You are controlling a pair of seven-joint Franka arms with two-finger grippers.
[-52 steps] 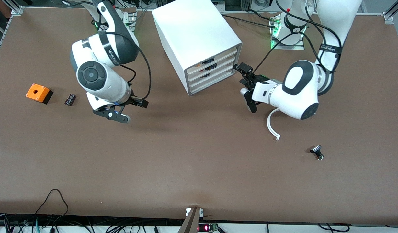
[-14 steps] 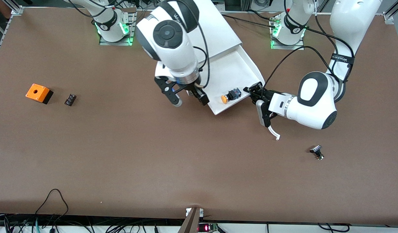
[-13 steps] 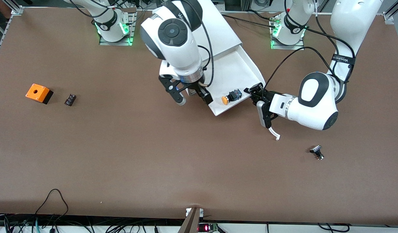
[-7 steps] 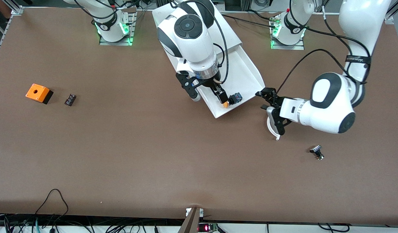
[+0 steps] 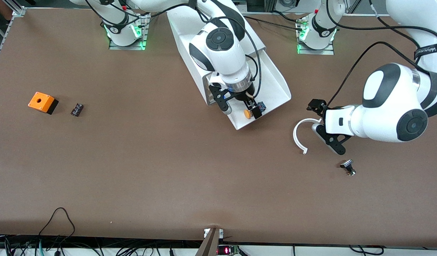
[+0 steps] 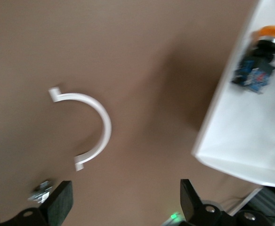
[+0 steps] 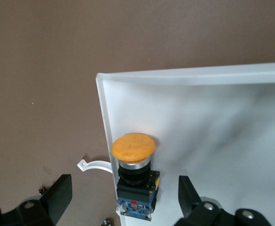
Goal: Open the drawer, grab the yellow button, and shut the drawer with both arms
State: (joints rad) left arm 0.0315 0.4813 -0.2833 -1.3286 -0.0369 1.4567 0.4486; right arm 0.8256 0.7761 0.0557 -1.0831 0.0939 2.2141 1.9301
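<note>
The drawer (image 5: 275, 89), topmost of the white cabinet (image 5: 184, 35), stands pulled out toward the front camera. The button (image 5: 247, 113) lies on its side in the drawer's front corner, orange cap by the side wall, black-and-blue body inward. My right gripper (image 5: 239, 111) hangs open over it, one finger over the tray, the other over the table outside the wall. In the right wrist view the button (image 7: 133, 165) lies between the open fingers of the right gripper (image 7: 123, 188) on the drawer (image 7: 213, 117). My left gripper (image 5: 328, 138) is open and empty over the table, apart from the drawer.
A white C-shaped strip (image 5: 297, 137) lies on the table beside the left gripper, also in the left wrist view (image 6: 97, 122). A small black-and-silver part (image 5: 347, 167) lies nearer the front camera. An orange box (image 5: 42, 102) and a small black component (image 5: 76, 109) lie toward the right arm's end.
The drawer went from shut to pulled open. My right gripper moved over the drawer to straddle the button. My left gripper drew away from the drawer's front toward the left arm's end.
</note>
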